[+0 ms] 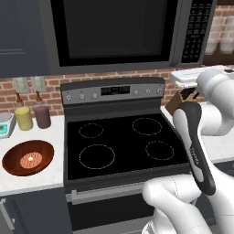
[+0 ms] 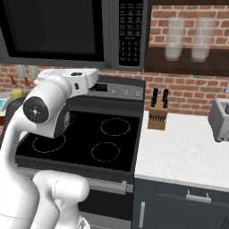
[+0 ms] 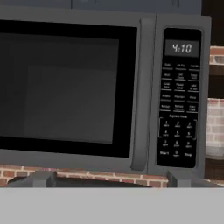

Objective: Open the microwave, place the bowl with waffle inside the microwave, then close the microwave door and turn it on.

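Note:
The microwave (image 1: 119, 32) hangs above the stove with its door (image 3: 65, 87) shut. In the hand view the curved bar handle (image 3: 141, 96) stands upright just left of the button panel (image 3: 179, 100). My gripper (image 3: 111, 179) faces the door from a short distance. It is open, with the fingertips (image 3: 38, 179) far apart and nothing between them. The reddish-brown bowl (image 1: 16, 164) rests on the white counter left of the stove, far from the gripper. The waffle (image 1: 31, 159) lies flat in the bowl's middle.
The black stove top (image 1: 123, 141) lies below the microwave. A yellow canister (image 1: 23, 118) and a maroon canister (image 1: 42, 115) stand behind the bowl. A knife block (image 2: 157, 115) and a toaster (image 2: 219, 118) stand on the right counter, with glass jars (image 2: 173, 42) on a shelf above.

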### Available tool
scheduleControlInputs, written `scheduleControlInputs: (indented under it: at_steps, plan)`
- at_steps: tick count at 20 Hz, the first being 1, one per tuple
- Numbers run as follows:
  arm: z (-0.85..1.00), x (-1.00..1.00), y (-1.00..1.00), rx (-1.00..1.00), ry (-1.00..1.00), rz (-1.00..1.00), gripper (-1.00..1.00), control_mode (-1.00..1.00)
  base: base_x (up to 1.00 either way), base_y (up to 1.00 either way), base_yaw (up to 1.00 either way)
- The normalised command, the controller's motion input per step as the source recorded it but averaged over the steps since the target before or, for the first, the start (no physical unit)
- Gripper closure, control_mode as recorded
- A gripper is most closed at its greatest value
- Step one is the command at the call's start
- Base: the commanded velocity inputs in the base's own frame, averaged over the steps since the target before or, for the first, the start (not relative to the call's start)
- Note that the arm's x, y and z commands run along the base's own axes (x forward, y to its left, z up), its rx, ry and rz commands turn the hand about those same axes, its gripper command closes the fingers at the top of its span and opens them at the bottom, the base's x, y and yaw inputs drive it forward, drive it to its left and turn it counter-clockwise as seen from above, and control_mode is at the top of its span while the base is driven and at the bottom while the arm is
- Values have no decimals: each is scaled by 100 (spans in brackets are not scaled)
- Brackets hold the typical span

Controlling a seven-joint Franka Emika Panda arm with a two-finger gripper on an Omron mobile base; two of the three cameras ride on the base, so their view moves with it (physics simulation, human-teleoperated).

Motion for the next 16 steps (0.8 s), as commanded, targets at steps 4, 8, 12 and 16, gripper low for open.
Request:
scheduleControlInputs:
  at_steps: [4, 8, 12, 16]
  plan:
    - [31, 0, -13, 1, 0, 0, -100, -100, 0, 0, 0]
    - [16, 0, -14, 1, 0, 0, -100, -100, 0, 0, 0]
    - [0, 0, -26, 5, 0, 0, -100, -100, 0, 0, 0]
    - [0, 4, -26, 6, 0, 0, -100, -100, 0, 0, 0]
